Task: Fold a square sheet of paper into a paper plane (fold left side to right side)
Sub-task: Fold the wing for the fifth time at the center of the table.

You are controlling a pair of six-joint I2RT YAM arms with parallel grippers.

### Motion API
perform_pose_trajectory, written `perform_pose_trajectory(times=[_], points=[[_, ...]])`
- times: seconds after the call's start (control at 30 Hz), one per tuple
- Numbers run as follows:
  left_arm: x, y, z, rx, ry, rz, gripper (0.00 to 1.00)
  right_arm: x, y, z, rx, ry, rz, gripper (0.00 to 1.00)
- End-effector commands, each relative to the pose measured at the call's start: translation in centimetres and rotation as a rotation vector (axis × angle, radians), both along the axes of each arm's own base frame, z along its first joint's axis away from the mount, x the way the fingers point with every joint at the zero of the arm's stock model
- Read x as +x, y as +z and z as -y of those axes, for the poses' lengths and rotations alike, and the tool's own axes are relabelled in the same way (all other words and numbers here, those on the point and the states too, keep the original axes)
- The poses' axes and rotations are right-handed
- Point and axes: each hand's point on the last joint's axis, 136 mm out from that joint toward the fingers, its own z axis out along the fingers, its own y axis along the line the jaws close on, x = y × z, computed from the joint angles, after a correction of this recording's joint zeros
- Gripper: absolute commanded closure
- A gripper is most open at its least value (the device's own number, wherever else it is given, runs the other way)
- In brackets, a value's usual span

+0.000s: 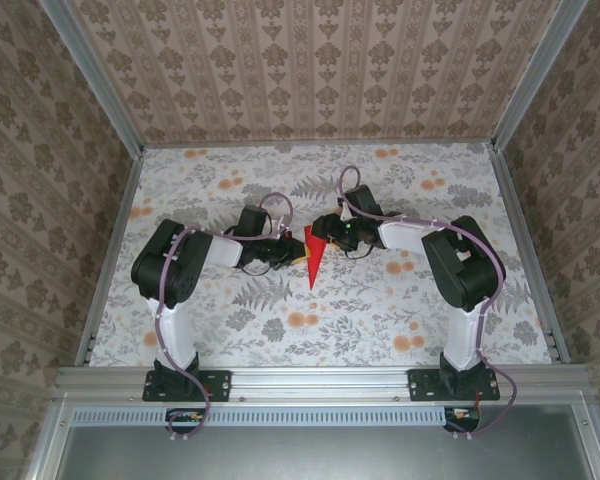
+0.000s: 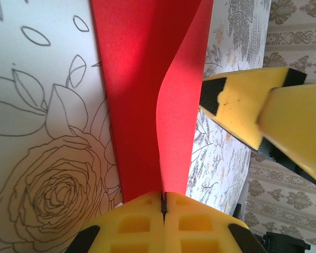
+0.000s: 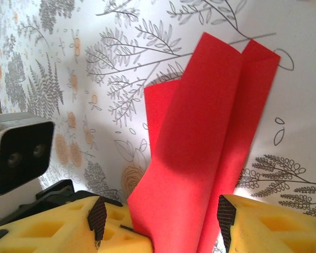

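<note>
At the centre of the floral table (image 1: pixel 380 310), the red paper plane (image 1: pixel 313 262) is pinched by the closed jaws of the left gripper (image 2: pixel 163 203) and straddled by the open right gripper (image 3: pixel 163 224), so it could be torn or miscreased if pulled unevenly.

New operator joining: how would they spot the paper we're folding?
Look to the middle of the floral table. There, between the left pincer and the right pincer, is the red paper, folded into a narrow wedge whose tip points toward the table's near edge. It is plain bright red, unlike the pale patterned surface around it.
</note>
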Motion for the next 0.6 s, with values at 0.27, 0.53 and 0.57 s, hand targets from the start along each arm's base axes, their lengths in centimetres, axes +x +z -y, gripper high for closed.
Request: perform_pose_trajectory(times=[0.27, 0.53, 0.57], points=[[0.1, -0.8, -0.2, 0.01, -0.011, -0.015, 0.96, 0.1, 0.7, -0.8, 0.001, 0.019, 0.01, 0.39], [0.1, -0.8, -0.2, 0.011, -0.009, -0.015, 0.96, -0.1, -0.6, -0.7, -0.021, 0.014, -0.016, 0.39], [0.1, -0.8, -0.2, 0.011, -0.009, -0.015, 0.96, -0.1, -0.7, -0.6, -0.026, 0.013, -0.017, 0.39]])
